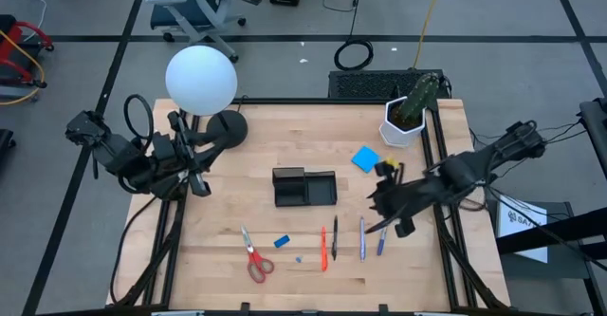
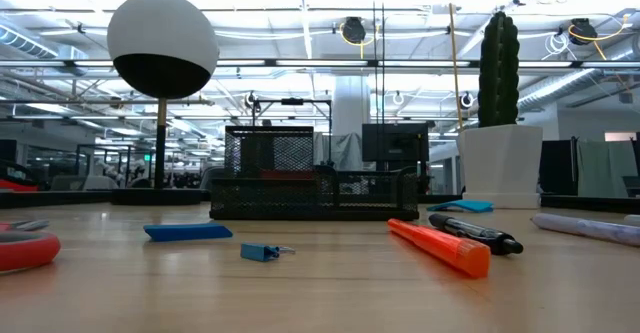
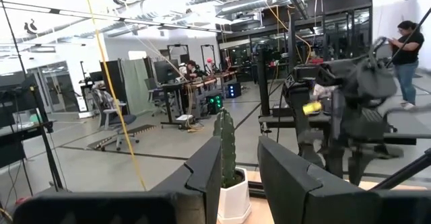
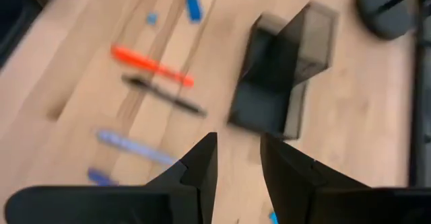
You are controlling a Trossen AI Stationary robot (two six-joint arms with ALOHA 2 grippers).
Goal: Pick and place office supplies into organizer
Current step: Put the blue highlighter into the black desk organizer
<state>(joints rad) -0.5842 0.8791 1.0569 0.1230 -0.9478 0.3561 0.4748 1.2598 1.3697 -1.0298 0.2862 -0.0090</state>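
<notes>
I have the right gripper (image 1: 387, 205) up off the table, just to the side of the organizer (image 1: 304, 187) and slightly nearer the table's front, above the pen row; its fingers (image 4: 202, 158) are set narrow with only a slim gap, nothing between them. The organizer looks empty, so I judge this to be the approach for the first pick. To do it well I would widen the fingers before descending, turn the wrist so they straddle a pen across its width, and come down near the middle of the barrel so it does not tip. In front of the organizer lie the red pen (image 1: 323, 248) and black pen (image 1: 335, 237), with two blue pens (image 1: 362, 238) nearer the gripper. Scissors (image 1: 254, 256) and the eraser (image 1: 282, 241) lie on the organizer's far side from it. The note pad (image 1: 365, 158) sits behind the organizer's right end. The left gripper (image 1: 194, 169) waits left of the organizer, fingers (image 3: 214, 170) slightly parted, empty
</notes>
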